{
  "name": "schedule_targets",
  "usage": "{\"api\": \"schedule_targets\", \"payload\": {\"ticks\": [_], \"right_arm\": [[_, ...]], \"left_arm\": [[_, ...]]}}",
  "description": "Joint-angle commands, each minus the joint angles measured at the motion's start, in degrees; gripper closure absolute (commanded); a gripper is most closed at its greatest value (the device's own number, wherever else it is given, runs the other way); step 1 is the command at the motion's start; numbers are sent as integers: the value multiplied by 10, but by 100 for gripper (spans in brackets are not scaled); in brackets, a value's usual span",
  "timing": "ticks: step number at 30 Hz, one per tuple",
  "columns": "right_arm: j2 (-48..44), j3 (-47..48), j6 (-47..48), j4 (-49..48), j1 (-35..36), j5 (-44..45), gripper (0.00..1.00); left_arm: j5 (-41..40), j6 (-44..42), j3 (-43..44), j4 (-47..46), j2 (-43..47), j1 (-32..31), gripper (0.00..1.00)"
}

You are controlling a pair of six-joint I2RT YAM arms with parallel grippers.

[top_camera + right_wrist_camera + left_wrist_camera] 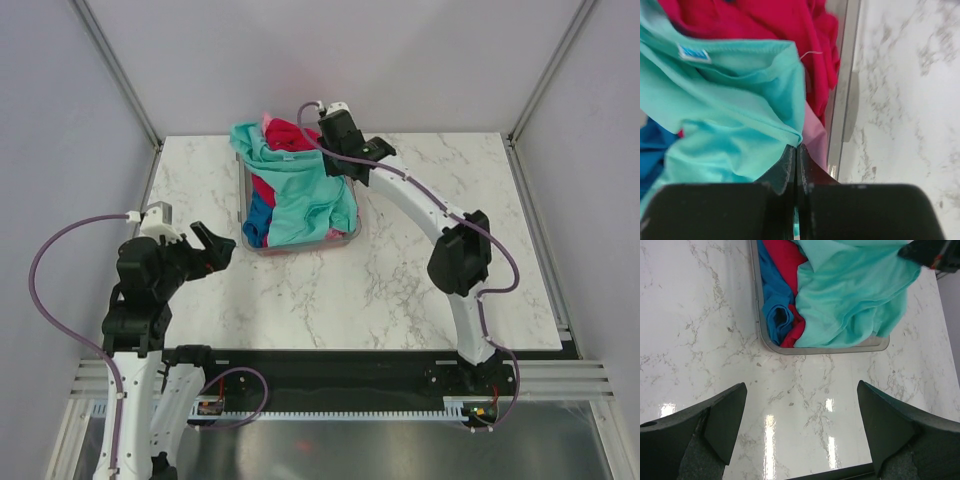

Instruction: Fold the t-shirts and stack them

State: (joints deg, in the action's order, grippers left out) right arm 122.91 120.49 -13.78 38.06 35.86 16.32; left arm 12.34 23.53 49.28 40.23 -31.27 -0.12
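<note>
Tub [300, 247] of grey plastic stands at the far middle of the table [430, 270], and I see loose cloth heaped in it, nothing folded or stacked yet. The teal shirt [305, 195] is draped over the top of the heap, covering most of the tub and spilling over its far-left rim. Under it the red shirt [290, 135] shows at the far end and again along the left side. The blue shirt [777, 315] is bunched against the tub's left wall towards the near corner. A sliver of pink shirt [816, 137] shows on my right wrist camera, squeezed between the teal cloth and the tub wall.

My right gripper [797, 148] is up above the far right part of the tub. Its jaws are pressed together with no gap that I can make out, and a fold of the teal shirt's edge is pinched at their tips; a bit of teal also shows between the fingers lower down. A small blue label [694, 53] sewn to the teal shirt lies at the upper left of that view.

My left gripper [801, 387] hangs above bare table on the near-left side of the tub, well apart from the cloth. Its jaws stand wide apart and hold nothing
</note>
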Motion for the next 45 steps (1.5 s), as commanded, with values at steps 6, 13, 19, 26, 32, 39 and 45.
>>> {"api": "schedule_targets", "payload": {"ticks": [6, 13, 19, 26, 32, 39, 45], "right_arm": [[-299, 28, 68, -26, -10, 279, 100], [-515, -347, -55, -16, -122, 405, 98], [-594, -551, -127, -2, -173, 243, 2], [-646, -633, -147, -4, -172, 112, 2], [-739, -703, -157, -8, -172, 12, 2], [-800, -755, -174, -8, -171, -58, 2], [-811, -715, -164, 38, -171, -95, 2]], "left_arm": [[11, -13, -4, -3, -22, 0, 0], [19, -15, -2, -4, -66, 0, 0], [65, -19, 15, -8, -187, -1, 0], [-56, -9, 105, -9, -395, -57, 0], [-80, -19, 243, -10, -571, -56, 0], [-122, -55, 445, 15, -770, -49, 35], [-143, -100, 575, 43, -929, -38, 83]]}}
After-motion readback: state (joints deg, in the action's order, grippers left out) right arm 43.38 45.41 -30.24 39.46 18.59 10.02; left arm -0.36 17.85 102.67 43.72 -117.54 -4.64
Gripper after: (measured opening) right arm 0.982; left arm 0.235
